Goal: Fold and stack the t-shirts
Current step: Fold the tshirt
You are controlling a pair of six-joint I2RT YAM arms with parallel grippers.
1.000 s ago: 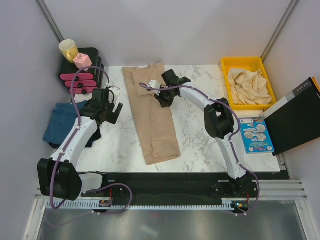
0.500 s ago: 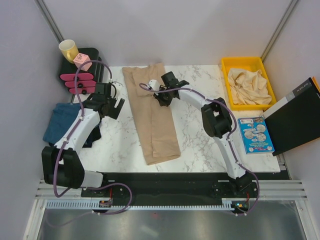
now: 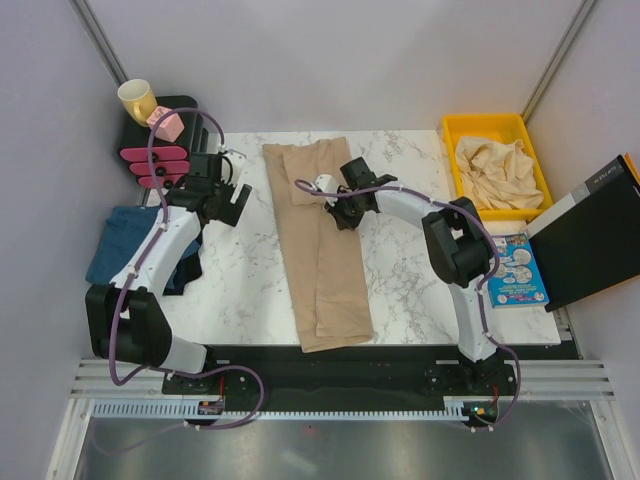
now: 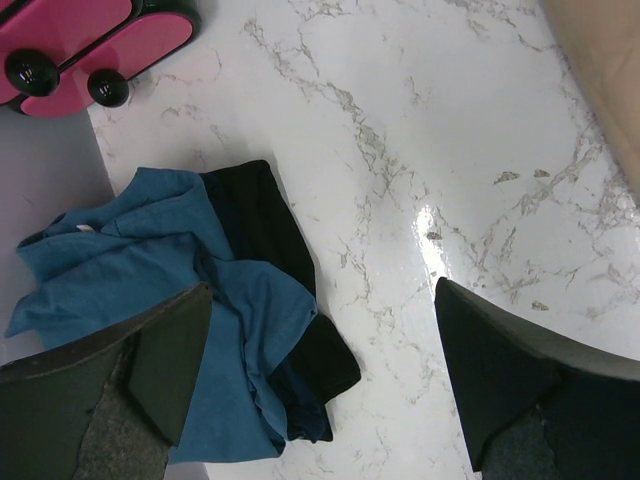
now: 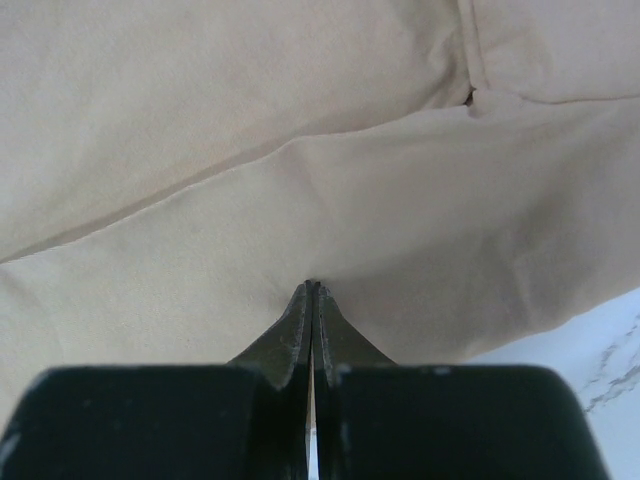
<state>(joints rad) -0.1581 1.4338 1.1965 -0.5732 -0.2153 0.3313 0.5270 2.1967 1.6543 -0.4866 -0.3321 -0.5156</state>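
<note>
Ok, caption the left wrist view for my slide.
Open left pincer facing a crumpled teal-blue t-shirt lying over a dark navy t-shirt at the edge of the marble table.

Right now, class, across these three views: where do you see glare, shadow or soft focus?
Left wrist view: a bright glare patch on the marble table; the left fingers loom dark and soft-edged. Right wrist view: the tan t-shirt fills the frame, slightly shadowed around the shut right fingers. Top view: even light, no hard shadows.

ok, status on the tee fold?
Left gripper open, over table by blue tee. Right gripper shut on tan tee, a long strip mid-table. Nothing blocking.
</note>
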